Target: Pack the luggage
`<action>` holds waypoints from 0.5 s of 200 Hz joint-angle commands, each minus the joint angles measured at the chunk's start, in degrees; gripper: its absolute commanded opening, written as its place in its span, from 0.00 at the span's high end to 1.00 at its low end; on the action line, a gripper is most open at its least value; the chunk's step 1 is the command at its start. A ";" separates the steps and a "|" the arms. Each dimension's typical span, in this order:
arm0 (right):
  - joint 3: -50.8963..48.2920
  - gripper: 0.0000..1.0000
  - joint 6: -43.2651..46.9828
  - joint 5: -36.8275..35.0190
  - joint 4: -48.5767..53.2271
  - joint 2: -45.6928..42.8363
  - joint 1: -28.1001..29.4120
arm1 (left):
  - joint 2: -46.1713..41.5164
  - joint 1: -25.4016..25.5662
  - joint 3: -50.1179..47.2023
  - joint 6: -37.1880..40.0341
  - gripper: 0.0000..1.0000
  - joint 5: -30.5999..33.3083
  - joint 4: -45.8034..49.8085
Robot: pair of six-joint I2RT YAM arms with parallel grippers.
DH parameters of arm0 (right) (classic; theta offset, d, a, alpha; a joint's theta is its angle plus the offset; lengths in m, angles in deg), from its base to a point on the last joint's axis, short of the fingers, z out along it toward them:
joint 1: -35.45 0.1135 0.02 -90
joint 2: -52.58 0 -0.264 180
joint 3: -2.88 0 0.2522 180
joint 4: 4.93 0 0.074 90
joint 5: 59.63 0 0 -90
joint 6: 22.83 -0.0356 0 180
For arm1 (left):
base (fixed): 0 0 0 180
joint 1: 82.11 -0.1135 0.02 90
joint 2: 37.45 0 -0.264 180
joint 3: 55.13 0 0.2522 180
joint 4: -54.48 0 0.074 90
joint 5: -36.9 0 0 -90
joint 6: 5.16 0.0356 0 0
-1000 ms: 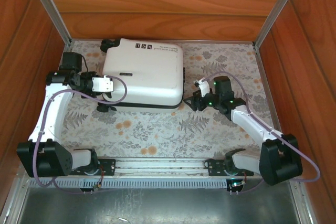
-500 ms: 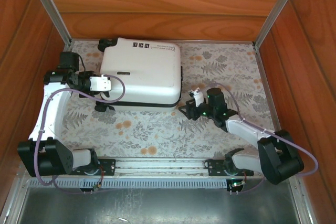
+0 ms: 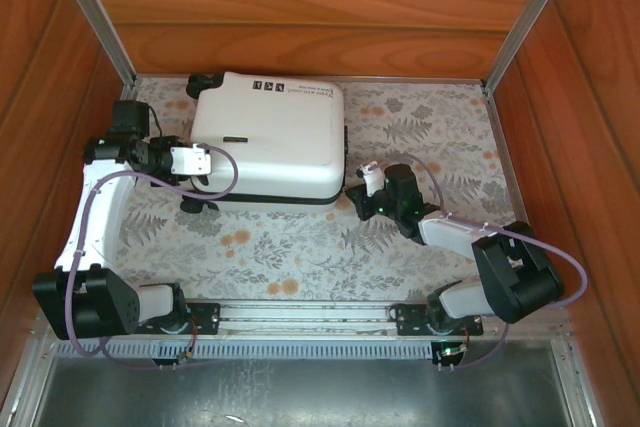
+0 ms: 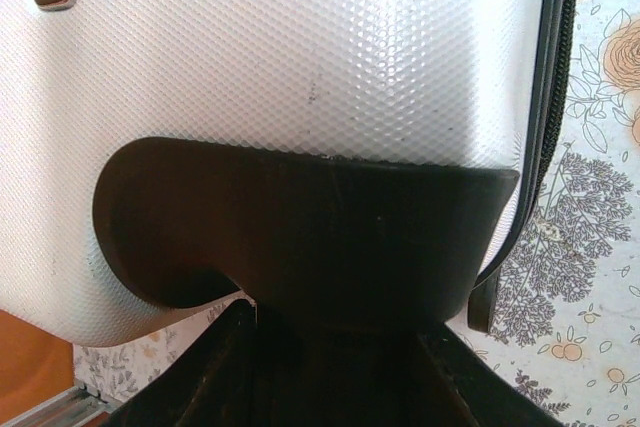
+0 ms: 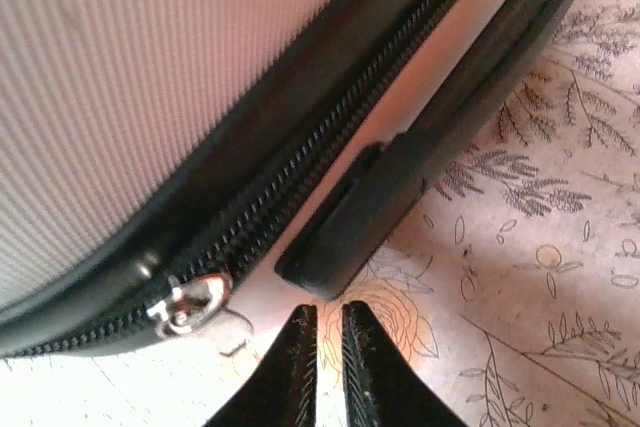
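Two claws work at opposite ends of the luggage (image 3: 270,142). The right claw (image 5: 325,317) has its fingers (image 5: 298,357) drawn almost together, with only a thin slit between them and nothing held there. It hovers low over the desk (image 3: 420,247), pointing at the near right corner of the case. Just ahead of its tips and a little to one side hangs the silver zipper pull (image 5: 185,305), at the end of the black zip (image 5: 330,137) that runs along the closed seam. Beside the zip a stubby black bar (image 5: 370,207) stands out from the shell's edge.

The left claw (image 3: 207,160) is pressed to the case's left end. Seen from the left wrist, its dark fingers (image 4: 235,372) stand on either side of a black moulded fitting (image 4: 300,237) on the dimpled white shell. The fitting fills the gap between them, so the claw reads as clamped on the luggage there.

The luggage lies flat and closed on the far left part of the desk, close to the back wall (image 3: 300,7). Black wheels (image 3: 195,205) show at its left end, and small black label marks (image 3: 272,88) sit along its far edge. The desk has a floral cover, and wooden panels enclose it on three sides.
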 commanded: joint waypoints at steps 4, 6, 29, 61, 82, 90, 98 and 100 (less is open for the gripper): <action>1.39 0.84 0.33 -0.41 -0.42 -1.18 0.62 | 2.06 -1.11 -2.97 -1.29 1.00 3.04 -1.43; 1.32 0.84 0.35 -0.39 -0.16 -1.32 0.62 | 2.04 -1.07 -3.03 -1.29 1.00 3.00 -1.44; -0.23 0.68 0.03 -0.65 2.24 -4.04 0.70 | 2.04 -1.00 -3.13 -1.34 1.00 2.98 -1.50; -2.50 0.56 0.05 -0.20 5.58 -8.93 0.89 | 1.97 -0.89 -3.26 -1.47 1.00 2.66 -1.51; -2.30 0.54 0.67 0.68 6.39 -10.10 1.14 | 1.51 -0.80 -3.47 -1.64 1.00 2.63 -1.53; -1.83 0.54 1.01 0.98 6.75 -9.77 1.13 | 1.44 -0.71 -3.52 -1.72 1.00 2.54 -1.53; -1.52 0.54 1.08 1.20 6.86 -9.13 1.23 | 1.38 -0.64 -3.61 -1.88 1.00 2.45 -1.53; -1.36 0.54 1.05 1.28 6.83 -8.95 1.19 | 1.39 -0.63 -3.61 -1.90 1.00 2.41 -1.53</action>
